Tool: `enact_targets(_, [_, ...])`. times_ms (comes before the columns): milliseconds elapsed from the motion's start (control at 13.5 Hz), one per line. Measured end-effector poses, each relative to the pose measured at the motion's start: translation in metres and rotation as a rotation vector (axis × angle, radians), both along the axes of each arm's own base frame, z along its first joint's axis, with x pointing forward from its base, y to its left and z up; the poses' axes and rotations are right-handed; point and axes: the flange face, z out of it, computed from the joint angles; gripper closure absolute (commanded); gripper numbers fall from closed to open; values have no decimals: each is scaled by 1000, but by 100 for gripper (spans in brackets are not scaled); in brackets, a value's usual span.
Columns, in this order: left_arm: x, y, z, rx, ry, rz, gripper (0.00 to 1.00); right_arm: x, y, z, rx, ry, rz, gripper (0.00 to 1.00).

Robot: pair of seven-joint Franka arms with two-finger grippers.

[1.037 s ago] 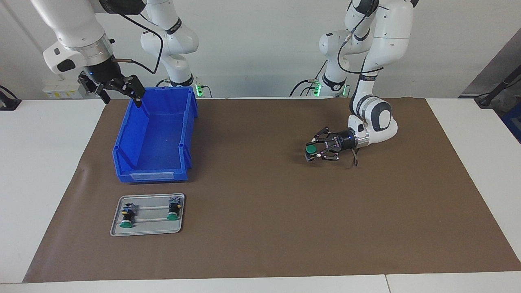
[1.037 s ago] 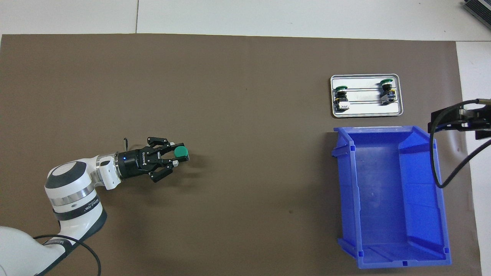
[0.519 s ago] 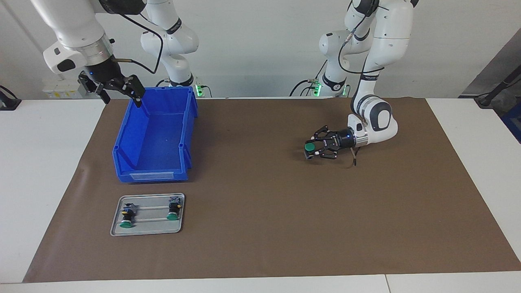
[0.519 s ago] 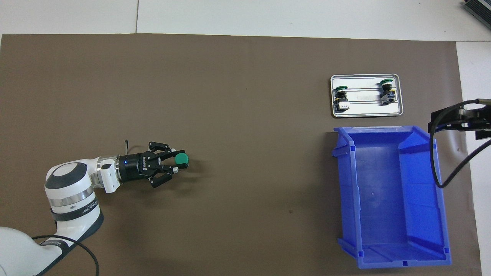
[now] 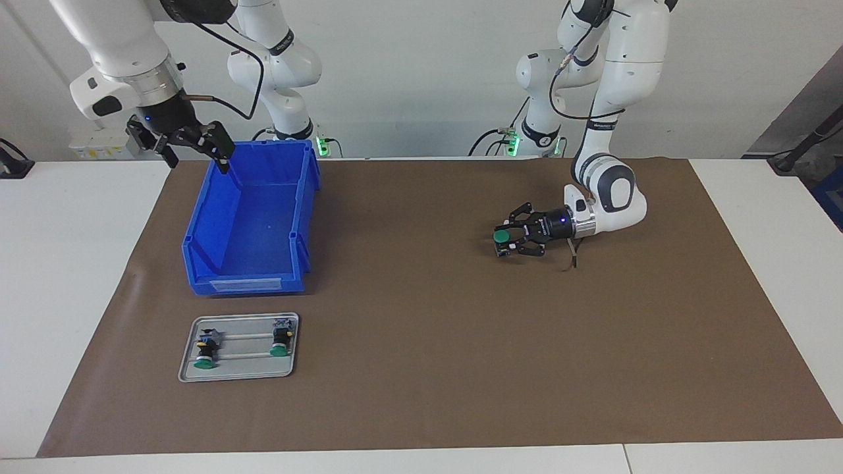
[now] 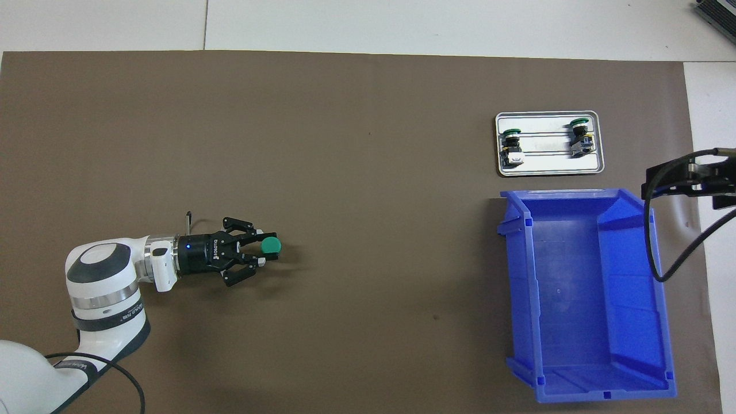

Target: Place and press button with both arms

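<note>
The button (image 5: 502,236) (image 6: 270,246) shows its round green cap, with the body below it held between the fingers. My left gripper (image 5: 504,244) (image 6: 265,253) is shut on the button, reaching in level and very low over the brown mat at the left arm's end. I cannot tell whether the button's base touches the mat. My right gripper (image 5: 195,155) (image 6: 685,176) hangs open and holds nothing, raised over the rim of the blue bin, where that arm waits.
The blue bin (image 5: 304,197) (image 6: 520,276) stands on the mat at the right arm's end. Farther from the robots lies a metal tray (image 5: 237,372) (image 6: 549,165) with two green-capped switches (image 5: 205,350) (image 6: 510,147) on it. A brown mat (image 5: 421,342) covers the table.
My left gripper, still holding the button, has levelled out and shifted slightly toward the robots. The right arm has not moved.
</note>
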Motion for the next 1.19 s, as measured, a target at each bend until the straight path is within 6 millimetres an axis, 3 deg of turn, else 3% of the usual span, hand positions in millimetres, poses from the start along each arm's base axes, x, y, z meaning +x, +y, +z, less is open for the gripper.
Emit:
enact_targets(222, [2, 9, 0, 9, -5, 4, 26, 0, 0, 0, 0, 0, 0, 0])
enact_targets(519, [11, 19, 8, 35, -1, -16, 26, 0, 0, 0, 0, 0, 0, 0])
enact_targets(1185, [46, 66, 48, 194, 69, -79, 27, 0, 0, 0, 0, 0, 0, 0])
